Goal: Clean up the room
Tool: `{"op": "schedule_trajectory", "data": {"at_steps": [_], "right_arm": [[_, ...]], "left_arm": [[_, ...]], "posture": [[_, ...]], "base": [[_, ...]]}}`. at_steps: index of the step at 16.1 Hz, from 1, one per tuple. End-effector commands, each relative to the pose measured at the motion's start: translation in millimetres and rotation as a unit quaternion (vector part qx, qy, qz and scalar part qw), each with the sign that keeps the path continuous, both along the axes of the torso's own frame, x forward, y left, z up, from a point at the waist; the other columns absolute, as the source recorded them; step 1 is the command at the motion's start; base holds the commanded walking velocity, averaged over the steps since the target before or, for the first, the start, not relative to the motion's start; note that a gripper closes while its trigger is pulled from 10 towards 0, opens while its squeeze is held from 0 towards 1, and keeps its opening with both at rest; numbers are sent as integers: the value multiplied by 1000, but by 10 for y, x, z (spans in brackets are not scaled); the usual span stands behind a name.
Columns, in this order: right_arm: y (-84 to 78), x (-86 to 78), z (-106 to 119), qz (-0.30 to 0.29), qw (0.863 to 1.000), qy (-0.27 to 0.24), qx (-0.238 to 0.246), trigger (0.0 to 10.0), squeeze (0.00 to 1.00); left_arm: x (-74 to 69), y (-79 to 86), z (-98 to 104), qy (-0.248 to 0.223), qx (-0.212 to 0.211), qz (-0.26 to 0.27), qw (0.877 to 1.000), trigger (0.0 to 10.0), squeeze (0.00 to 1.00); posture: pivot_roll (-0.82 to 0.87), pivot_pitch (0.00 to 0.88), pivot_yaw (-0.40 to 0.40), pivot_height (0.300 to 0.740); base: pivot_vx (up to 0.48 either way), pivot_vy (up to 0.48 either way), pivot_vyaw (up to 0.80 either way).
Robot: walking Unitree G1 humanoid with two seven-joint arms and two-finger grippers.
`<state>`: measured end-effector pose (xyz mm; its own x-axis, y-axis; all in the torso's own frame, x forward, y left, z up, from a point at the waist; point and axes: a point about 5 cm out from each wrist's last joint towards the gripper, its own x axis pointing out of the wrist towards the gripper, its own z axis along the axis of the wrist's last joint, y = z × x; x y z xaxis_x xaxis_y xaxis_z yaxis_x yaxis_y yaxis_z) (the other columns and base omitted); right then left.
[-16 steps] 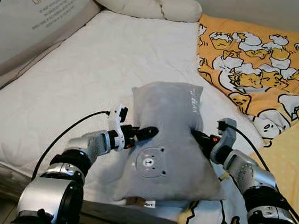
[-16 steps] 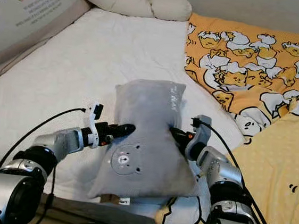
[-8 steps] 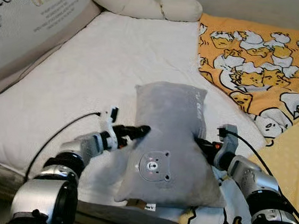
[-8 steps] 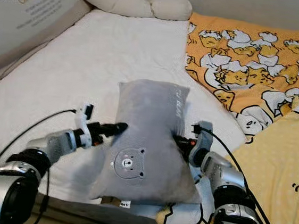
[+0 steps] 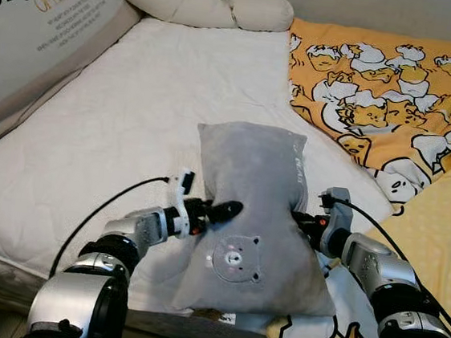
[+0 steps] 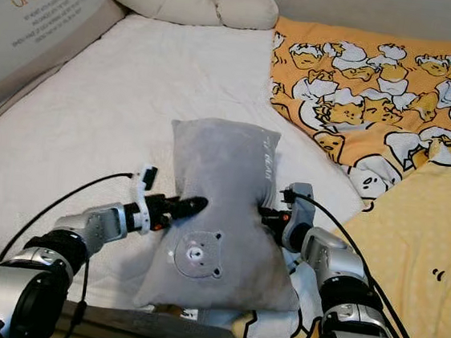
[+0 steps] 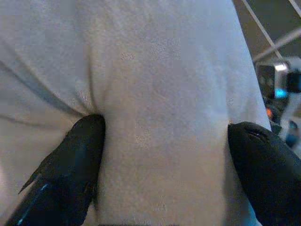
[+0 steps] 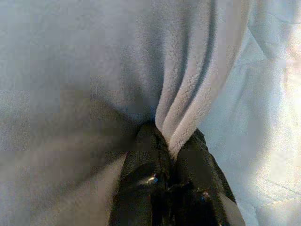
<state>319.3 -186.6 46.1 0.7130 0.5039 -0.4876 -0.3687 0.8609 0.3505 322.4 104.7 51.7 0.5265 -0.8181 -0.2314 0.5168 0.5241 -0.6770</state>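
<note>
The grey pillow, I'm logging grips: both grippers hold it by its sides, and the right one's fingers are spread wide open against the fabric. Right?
Not quite. Both grippers do hold the grey pillow by its sides, but the right gripper is not spread open: the right wrist view shows its fingers pinched shut on a fold of the fabric. The left gripper is the one with fingers spread.

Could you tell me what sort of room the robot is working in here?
Most likely a bedroom: a bed with a white quilted mattress cover, a cream bolster at its head, an orange cartoon-print blanket, and a grey bear pillow in the robot's grip.
</note>
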Motion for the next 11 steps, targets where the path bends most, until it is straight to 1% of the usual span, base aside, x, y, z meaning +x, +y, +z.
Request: {"op": "schedule_trajectory", "data": {"at_steps": [1, 3, 5, 6, 8, 9, 11], "right_arm": [[138, 25, 14, 29, 1000, -1, 5, 0, 0], [218, 48, 32, 36, 999, -6, 12, 0, 0], [264, 65, 44, 41, 999, -10, 16, 0, 0], [264, 65, 44, 41, 999, -10, 16, 0, 0], [323, 84, 57, 43, 999, -14, 22, 0, 0], [359, 84, 48, 43, 999, -14, 25, 0, 0], [403, 79, 32, 43, 999, -13, 28, 0, 0]], "left_arm": [[-51, -89, -49, 12, 8, -23, 1000, 0, 0], [-32, -53, -61, 23, 17, 2, 1000, 0, 0], [-10, -20, -57, 20, 29, 14, 999, 0, 0], [-10, -20, -57, 20, 29, 14, 999, 0, 0], [24, 7, -37, 33, 16, 47, 998, 0, 0], [44, 25, -34, 31, 20, 67, 997, 0, 0], [52, 48, -37, 28, 14, 87, 996, 0, 0]], "posture": [[-23, 0, 80, 740], [-9, 0, 77, 740], [-1, 0, 74, 740], [-1, 0, 74, 740], [19, 0, 63, 740], [31, 0, 55, 740], [39, 0, 55, 740]], "base": [[0, 0, 0], [0, 0, 0], [0, 0, 0], [0, 0, 0], [0, 0, 0], [0, 0, 0], [0, 0, 0]]}}
